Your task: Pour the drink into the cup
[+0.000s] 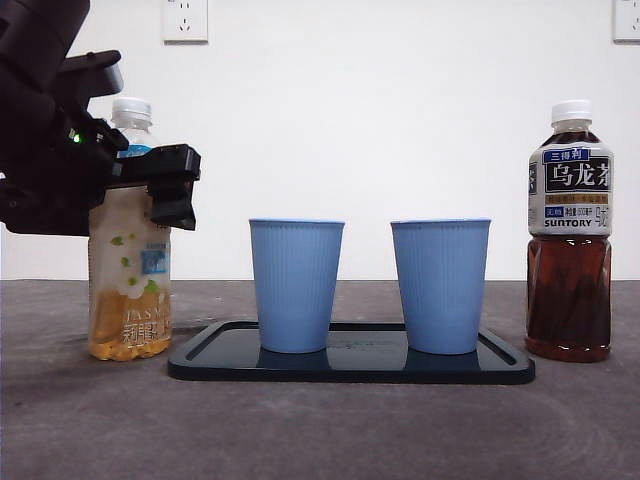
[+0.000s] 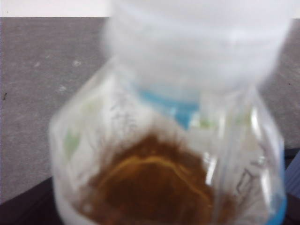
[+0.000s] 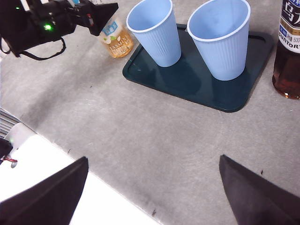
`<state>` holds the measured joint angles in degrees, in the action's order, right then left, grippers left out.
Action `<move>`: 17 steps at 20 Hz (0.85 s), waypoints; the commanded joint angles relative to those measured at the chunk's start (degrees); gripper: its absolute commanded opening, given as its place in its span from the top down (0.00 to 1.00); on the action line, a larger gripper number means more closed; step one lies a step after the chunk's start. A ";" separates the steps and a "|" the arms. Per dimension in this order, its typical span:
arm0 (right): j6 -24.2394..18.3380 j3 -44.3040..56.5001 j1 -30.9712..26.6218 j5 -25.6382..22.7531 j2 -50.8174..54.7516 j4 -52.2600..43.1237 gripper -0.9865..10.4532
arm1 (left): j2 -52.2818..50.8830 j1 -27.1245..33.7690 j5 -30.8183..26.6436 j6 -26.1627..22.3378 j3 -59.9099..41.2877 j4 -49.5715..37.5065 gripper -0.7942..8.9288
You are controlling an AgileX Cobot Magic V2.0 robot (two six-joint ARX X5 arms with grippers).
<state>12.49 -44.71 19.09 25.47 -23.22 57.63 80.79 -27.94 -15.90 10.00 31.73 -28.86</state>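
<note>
Here, on the gray table [image 1: 320, 430], the left gripper [image 1: 165, 180] reaches in from the upper left of the front view and sits at the shoulder of a jasmine tea bottle [image 1: 130, 290], just below its white cap [image 1: 132, 108]. The jaws are open, merely flanking the bottle; the left wrist view shows only the blurred cap and the amber drink [image 2: 154, 187] below, filling the picture. The bottle stands upright on the table, capped, just left of a dark tray [image 1: 350, 368], with pale amber liquid low in it.

On the tray stand two blue paper cups, both upright and apart from each other: the left cup [image 1: 296, 285] nearer the jasmine bottle, the right cup [image 1: 441, 285] toward the tray's other end. From the right wrist view both look empty.

Right of the tray, an oolong tea bottle [image 1: 569, 250] stands upright and capped, dark brown liquid filling it nearly to the cap, a black Suntory label on its upper half.

The right gripper [image 3: 152, 197] hangs high over the near table edge, well apart from everything, its jaws spread wide and holding nothing.
</note>
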 commanded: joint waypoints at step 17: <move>-1.42 -1.03 0.24 0.04 -0.17 -2.12 0.52 | -39.95 -7.63 7.87 4.74 6.93 52.28 0.44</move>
<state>11.99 -44.75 19.09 25.50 -23.22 56.18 40.60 -35.18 -8.36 14.37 37.74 23.75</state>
